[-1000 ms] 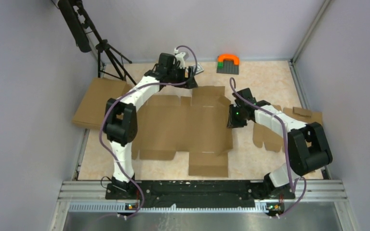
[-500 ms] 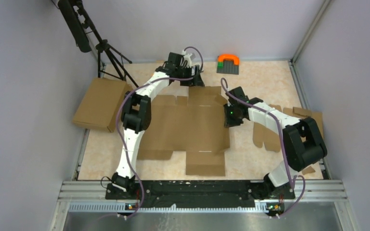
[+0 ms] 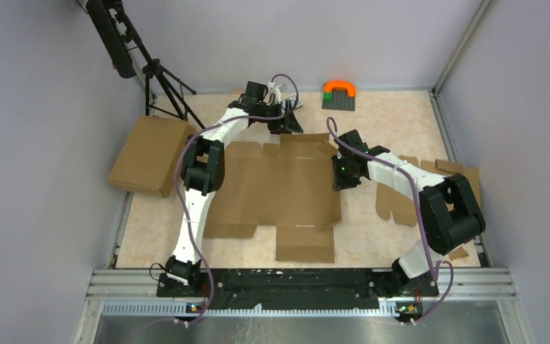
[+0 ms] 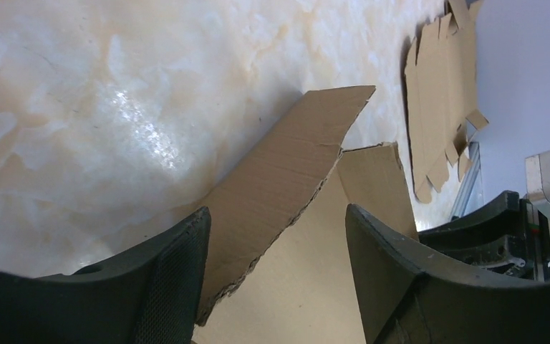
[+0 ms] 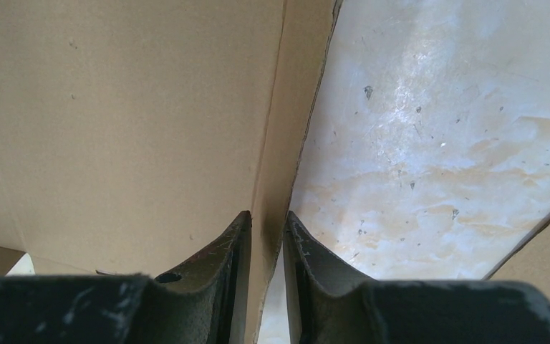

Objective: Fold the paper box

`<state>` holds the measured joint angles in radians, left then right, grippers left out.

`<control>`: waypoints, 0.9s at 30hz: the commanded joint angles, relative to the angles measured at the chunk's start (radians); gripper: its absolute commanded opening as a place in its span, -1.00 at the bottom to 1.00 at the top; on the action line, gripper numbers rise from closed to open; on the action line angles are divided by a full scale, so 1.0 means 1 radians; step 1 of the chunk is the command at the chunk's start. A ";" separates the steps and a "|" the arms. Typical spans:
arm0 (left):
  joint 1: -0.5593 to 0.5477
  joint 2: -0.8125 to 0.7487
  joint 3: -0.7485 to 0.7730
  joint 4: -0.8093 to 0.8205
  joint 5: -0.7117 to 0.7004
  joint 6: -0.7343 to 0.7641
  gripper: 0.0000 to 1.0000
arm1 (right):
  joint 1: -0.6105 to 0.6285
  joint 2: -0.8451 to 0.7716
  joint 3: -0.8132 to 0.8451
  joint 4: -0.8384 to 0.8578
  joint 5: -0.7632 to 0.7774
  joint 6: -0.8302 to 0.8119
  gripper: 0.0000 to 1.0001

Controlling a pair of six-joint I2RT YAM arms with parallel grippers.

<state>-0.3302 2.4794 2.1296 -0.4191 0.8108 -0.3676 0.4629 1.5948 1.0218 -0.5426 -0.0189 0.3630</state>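
Top external view puts the paper box (image 3: 272, 190) in the middle of the frame, spread on the surface (image 3: 394, 122) as a wide die-cut sheet. Nearly all of it lies flat: the main panels, the lower tab and the left side flaps show no standing walls.

The left pincer (image 3: 288, 125) is at the sheet's upper edge, just above centre. In the left wrist view its jaws stand wide apart, and a raised flap (image 4: 286, 172) of the sheet slants up off the surface between them. One torn-looking edge sits close to the left-hand finger. Whether it touches I cannot tell.

The right pincer (image 3: 339, 179) sits at the sheet's right edge. In the right wrist view its jaws are drawn narrow on a thin strip of cardboard along a crease, so it appears to be gripping that edge panel.

By my reading the folding has barely begun. One flap is lifted and one edge is pinched, but only the right wall is creased upright and no tab is tucked. Every other side remains to be raised and locked before the sheet becomes a shallow box.
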 commanded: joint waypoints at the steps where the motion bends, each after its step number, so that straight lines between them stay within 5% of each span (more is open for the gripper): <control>1: -0.005 -0.037 -0.014 0.000 0.067 0.027 0.39 | 0.013 0.008 0.040 0.018 0.016 0.004 -0.55; 5: -0.015 -0.053 -0.019 -0.049 0.004 0.119 0.40 | 0.013 0.012 0.054 0.014 0.016 0.003 -0.55; 12: -0.102 -0.195 -0.163 0.034 -0.333 0.334 0.44 | 0.013 0.008 0.061 0.006 0.016 0.001 -0.56; 17: -0.125 -0.194 -0.148 0.042 -0.364 0.390 -0.08 | 0.013 0.008 0.064 0.002 0.016 0.001 -0.56; 27: -0.152 -0.292 -0.292 0.177 -0.444 0.447 -0.71 | 0.013 0.015 0.068 -0.001 0.016 0.001 -0.57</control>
<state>-0.4728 2.3054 1.9041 -0.3462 0.4343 0.0376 0.4629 1.5993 1.0367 -0.5430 -0.0132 0.3630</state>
